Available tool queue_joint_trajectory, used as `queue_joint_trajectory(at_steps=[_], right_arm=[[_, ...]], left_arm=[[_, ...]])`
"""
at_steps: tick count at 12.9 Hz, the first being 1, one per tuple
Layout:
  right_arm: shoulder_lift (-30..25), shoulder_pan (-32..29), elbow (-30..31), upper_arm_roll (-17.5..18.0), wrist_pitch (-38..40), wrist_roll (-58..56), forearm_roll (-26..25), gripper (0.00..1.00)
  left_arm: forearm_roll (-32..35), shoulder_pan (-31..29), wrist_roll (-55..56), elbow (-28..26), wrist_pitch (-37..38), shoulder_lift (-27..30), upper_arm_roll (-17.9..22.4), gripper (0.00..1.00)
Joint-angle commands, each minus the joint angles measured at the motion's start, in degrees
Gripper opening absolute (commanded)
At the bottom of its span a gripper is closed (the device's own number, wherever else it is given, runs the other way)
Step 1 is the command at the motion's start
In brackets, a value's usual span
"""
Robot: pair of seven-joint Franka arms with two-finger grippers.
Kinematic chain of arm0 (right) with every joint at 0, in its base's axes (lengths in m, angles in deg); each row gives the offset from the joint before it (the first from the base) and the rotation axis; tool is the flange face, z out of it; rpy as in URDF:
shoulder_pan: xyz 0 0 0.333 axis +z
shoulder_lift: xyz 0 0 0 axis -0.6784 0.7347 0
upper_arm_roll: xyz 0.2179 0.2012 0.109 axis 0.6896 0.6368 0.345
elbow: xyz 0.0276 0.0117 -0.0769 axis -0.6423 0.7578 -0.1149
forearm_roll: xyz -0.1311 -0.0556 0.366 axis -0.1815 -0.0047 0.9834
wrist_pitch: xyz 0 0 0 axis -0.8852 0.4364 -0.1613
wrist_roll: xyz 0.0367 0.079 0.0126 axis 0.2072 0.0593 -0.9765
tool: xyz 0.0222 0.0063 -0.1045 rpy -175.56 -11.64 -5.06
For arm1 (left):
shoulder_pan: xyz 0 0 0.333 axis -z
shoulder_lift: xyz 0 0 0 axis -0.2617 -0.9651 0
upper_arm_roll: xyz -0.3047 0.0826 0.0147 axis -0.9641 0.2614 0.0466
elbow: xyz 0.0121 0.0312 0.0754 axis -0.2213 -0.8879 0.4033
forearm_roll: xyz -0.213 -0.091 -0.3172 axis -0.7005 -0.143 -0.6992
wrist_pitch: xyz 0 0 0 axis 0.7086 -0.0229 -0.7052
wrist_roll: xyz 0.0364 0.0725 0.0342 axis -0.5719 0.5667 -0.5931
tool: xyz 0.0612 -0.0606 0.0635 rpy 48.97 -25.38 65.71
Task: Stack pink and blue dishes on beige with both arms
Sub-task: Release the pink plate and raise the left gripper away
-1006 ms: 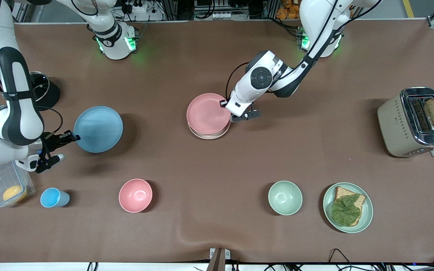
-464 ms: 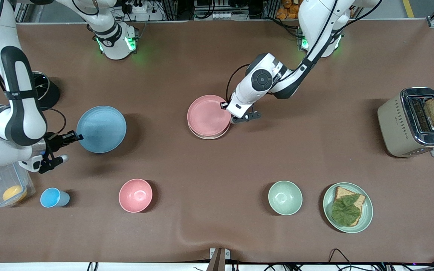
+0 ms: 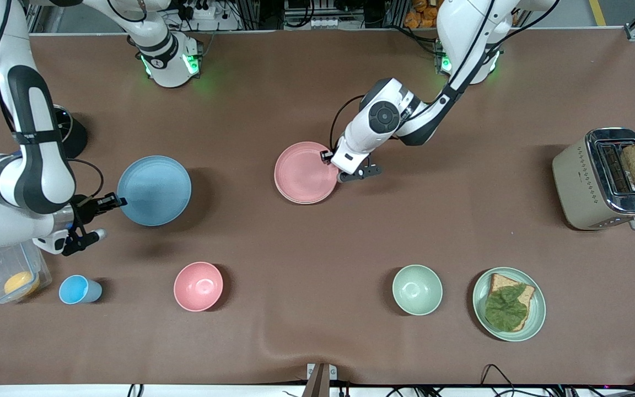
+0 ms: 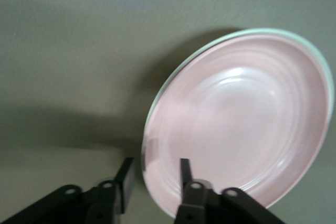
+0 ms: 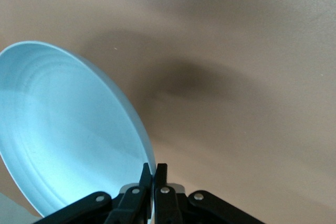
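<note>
The front view looks down from high over the brown table [image 3: 317,342]; the left wrist view, close in, shares its flat round pale pink plate [image 3: 305,172] [image 4: 236,124].

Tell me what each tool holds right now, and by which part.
The right tool pinches the blue plate by its rim, lifted above the table. The left tool straddles the pink plate's rim with its jaws apart, holding nothing.

Two stacked plates [image 3: 305,173] mid-table, another plate [image 3: 155,190] toward the right arm's end, two bowls [image 3: 198,286] nearer the camera, toaster [image 3: 607,179] toward the left arm's end
</note>
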Motion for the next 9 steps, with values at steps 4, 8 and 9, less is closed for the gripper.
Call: queue_joint_trajectory(at_steps=[4,8,9], right_arm=[[0.38,5.72,-1.63,0.10,2.94,9.28,5.79,0.00],[0.38,11.70,-1.54,0.02,3.12,14.75,8.86,0.00],[0.38,13.45,-1.54,0.02,3.21,15.19,8.87,0.00]], left_arm=[[5.60,-9.56,0.55,0.50,5.17,15.28,0.23,1.00],[18.20,-18.63,-2.86,9.43,25.44,21.63,0.14,1.00],[18.30,-20.82,-6.18,13.73,31.68,21.81,0.14,1.00]])
